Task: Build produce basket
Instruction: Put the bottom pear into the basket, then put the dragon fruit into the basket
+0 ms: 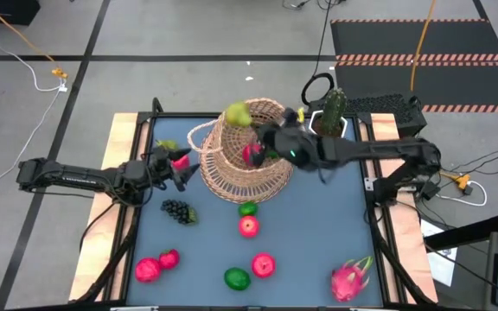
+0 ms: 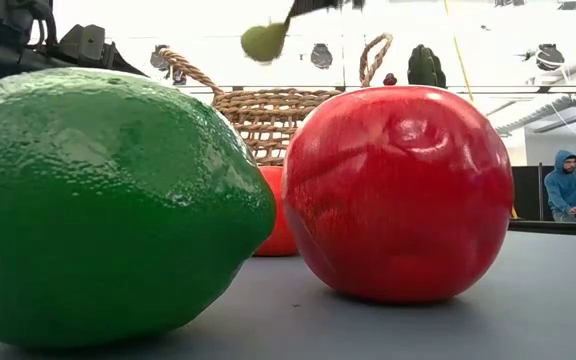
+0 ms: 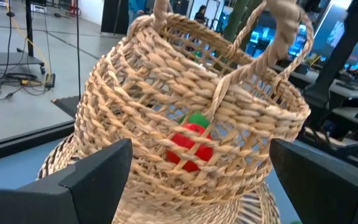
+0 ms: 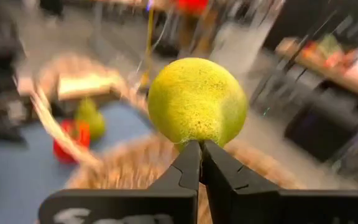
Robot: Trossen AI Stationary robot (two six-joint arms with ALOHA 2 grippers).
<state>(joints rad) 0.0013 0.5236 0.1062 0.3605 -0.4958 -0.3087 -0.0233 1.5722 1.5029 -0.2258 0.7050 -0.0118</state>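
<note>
Basket [image 1: 247, 160]: sits at the counter's [image 1: 318, 233] 12 o'clock side, upright, a red fruit [image 3: 190, 144] inside.
Pear [image 1: 237, 114]: at the basket's 12 o'clock rim, pinched by its end in my right gripper [image 4: 201, 144].
Left gripper [image 1: 180, 168]: spread wide at the basket's 9 o'clock.
Loose produce: apples [image 1: 248, 226], lime [image 1: 237, 278], grapes [image 1: 177, 210], dragon fruit [image 1: 350, 278] toward 6 o'clock.
</note>
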